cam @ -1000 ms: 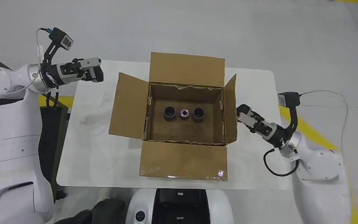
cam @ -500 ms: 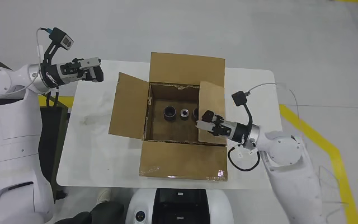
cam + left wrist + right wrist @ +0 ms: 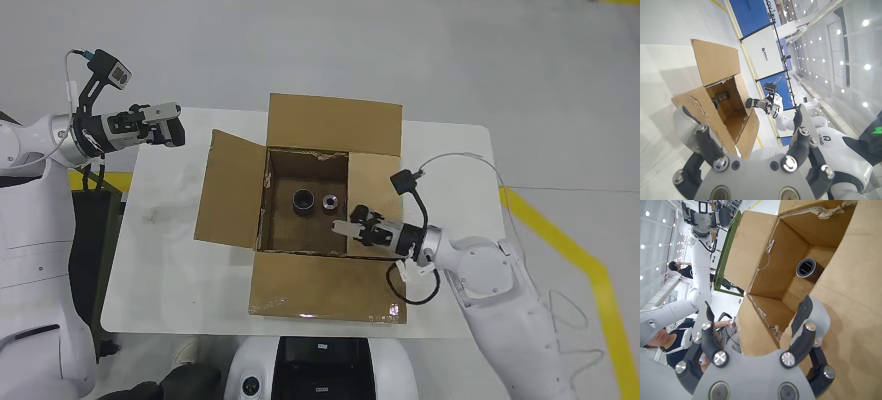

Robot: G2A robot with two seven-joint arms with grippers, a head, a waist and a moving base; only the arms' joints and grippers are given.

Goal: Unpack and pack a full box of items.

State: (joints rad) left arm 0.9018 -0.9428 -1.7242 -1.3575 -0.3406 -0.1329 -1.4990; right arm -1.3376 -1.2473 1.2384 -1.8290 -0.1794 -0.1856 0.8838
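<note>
Top view: cardboard box (image 3: 333,130) at mid-table, its back flap reaching the table's (image 3: 165,260) far edge. On the box floor are a dark cylinder (image 3: 303,202) and a smaller part (image 3: 329,203) just beside it. The right flap (image 3: 375,185) leans in over the opening, with the right hand (image 3: 357,226) at its near end. The left hand (image 3: 172,128) hangs over the far left corner.

Left wrist view: left hand released, fingers (image 3: 799,115) spread wide, nothing between. Seen from the side, the parts stand in a row.

Right wrist view: right hand released, empty, one finger (image 3: 806,311) just beside the flap's torn edge. A dark cylinder (image 3: 806,268) shows its hollow end.
</note>
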